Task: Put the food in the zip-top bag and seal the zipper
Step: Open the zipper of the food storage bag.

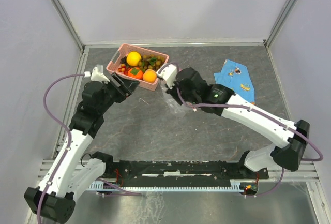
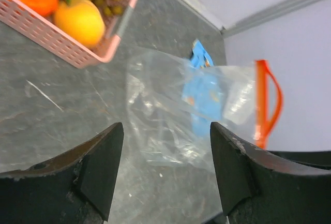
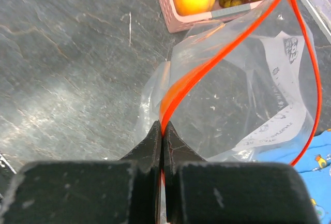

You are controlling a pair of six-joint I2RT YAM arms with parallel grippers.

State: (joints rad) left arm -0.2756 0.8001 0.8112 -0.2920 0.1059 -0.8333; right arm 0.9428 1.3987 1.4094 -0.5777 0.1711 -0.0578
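From above, you see the pink basket (image 1: 115,62) at the back of the table (image 1: 155,131), left of centre. The lemon (image 1: 134,58), the orange fruits (image 1: 150,76) and the grape bunch (image 1: 153,59) all sit in it. The clear zip-top bag (image 1: 176,106) is just to the right of the basket, under your right arm (image 1: 243,111). The blue cloth (image 1: 235,79) lies farther right. Your left wrist camera shows your left fingers (image 2: 98,172) wide apart with nothing between them. They point at the bag, with the basket off to the left. The red zipper (image 2: 261,105) stands up at the bag's right side. Your right wrist camera shows your right fingers (image 3: 163,146) pressed together, pinching the zipper. The strip makes a big loop, so the bag's mouth is open, facing away from the basket.
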